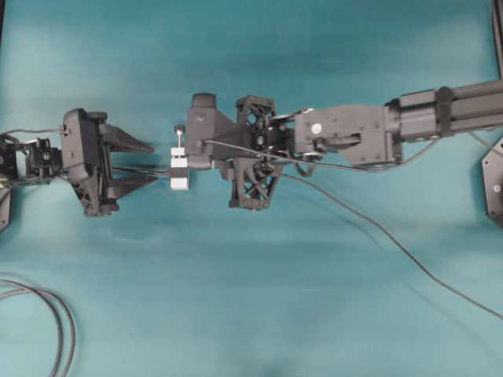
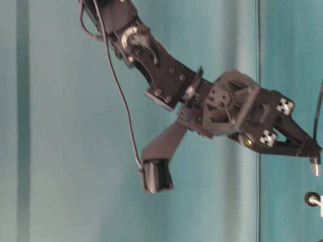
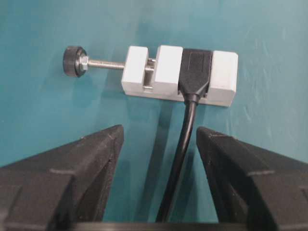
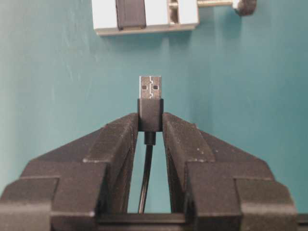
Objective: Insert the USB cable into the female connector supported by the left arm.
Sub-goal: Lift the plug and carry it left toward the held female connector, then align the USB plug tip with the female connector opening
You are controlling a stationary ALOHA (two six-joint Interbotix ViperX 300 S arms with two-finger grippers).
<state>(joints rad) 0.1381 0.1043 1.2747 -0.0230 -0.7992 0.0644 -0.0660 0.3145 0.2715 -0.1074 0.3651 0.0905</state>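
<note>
Your left gripper (image 1: 141, 165) stands with its fingers spread wide and nothing between them; in the left wrist view only the black cable (image 3: 180, 159) fixed to the white block runs through the gap, touching neither finger (image 3: 84, 163). Just to the right of those fingertips in the overhead view lies the female connector (image 1: 180, 170), a white block with a black band resting on the teal table (image 1: 236, 314). Its thin pin topped by a black knob (image 3: 73, 61) sticks out to one side. From the left wrist you can see the black socket body (image 3: 196, 72) seated in the block, like a part in a small clamp, with its cable leaving toward the camera.

Further right, your right gripper (image 4: 150, 126) is clenched on the USB cable (image 4: 150, 113), pinching the dark plug body from both sides. The metal tip stands clear ahead of the fingertips, pointing at the block and well short of it, roughly in line with the black socket. The thin cable trails back between the fingers, and in the overhead view it runs off across the table toward the lower right.

At the lower left corner of the overhead view you have a thicker looped black cable (image 1: 63, 330) lying on the table, well apart from everything else. No lettering can be read on any part.
</note>
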